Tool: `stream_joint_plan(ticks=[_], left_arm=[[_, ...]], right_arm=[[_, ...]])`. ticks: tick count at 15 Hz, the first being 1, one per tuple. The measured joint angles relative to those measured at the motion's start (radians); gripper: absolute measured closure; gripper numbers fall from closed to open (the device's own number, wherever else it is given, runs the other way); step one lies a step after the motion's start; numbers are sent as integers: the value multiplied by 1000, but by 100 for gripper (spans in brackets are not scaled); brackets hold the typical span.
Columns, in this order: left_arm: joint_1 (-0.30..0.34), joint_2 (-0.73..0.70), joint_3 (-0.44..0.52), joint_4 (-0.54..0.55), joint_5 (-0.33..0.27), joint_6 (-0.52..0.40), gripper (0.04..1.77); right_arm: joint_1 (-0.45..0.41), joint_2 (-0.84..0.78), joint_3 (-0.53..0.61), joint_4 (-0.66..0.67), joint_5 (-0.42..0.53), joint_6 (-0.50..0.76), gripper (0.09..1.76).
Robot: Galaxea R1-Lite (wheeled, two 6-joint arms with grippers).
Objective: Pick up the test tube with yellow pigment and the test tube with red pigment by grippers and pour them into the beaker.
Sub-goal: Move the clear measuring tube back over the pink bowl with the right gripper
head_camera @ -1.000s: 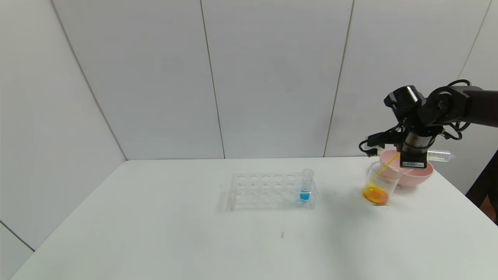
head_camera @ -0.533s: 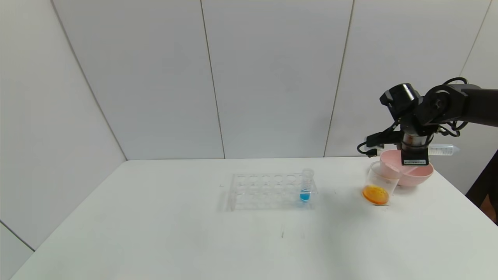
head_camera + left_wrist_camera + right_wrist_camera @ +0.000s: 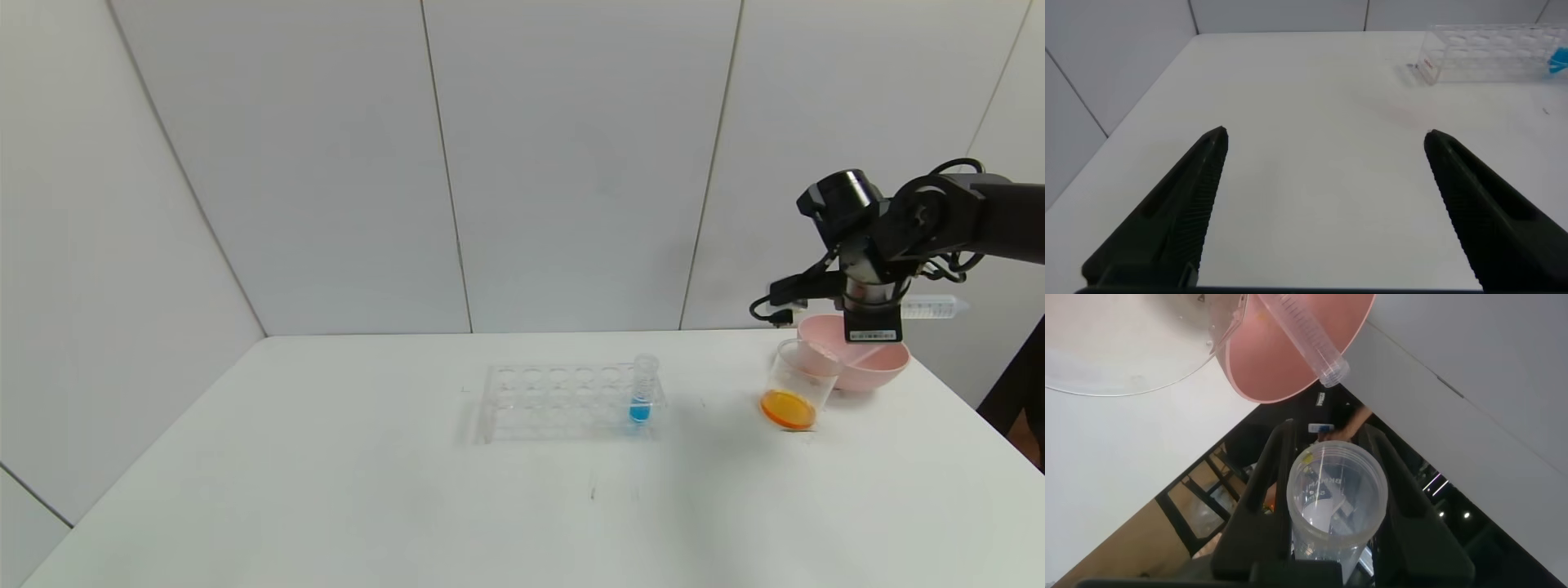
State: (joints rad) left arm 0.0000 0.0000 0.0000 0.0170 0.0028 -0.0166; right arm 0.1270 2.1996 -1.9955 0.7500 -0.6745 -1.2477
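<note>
One right hand clamping emptied tube

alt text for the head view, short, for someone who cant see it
The right tool holds an emptied test tube sideways above a pink bowl, beside a beaker of orange liquid on a white table. A clear rack at centre holds one blue-liquid tube.

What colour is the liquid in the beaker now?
Orange, pooled at the bottom of the beaker; the head view shows it best.
</note>
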Motion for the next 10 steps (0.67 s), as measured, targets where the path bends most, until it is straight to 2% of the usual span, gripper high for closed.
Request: stream_joint_plan(ticks=[4, 6, 8, 10], left_arm=[[0, 0, 0, 0, 0, 0, 9], [0, 0, 0, 0, 0, 0, 9], [0, 0, 0, 0, 0, 0, 9], [0, 0, 0, 0, 0, 0, 9]], right_arm=[[-1, -5, 0, -1, 2, 4, 126], [-8, -11, 0, -7, 44, 17, 126], [-27, -24, 1, -23, 181, 34, 126], [-67, -46, 2, -28, 369, 85, 126]])
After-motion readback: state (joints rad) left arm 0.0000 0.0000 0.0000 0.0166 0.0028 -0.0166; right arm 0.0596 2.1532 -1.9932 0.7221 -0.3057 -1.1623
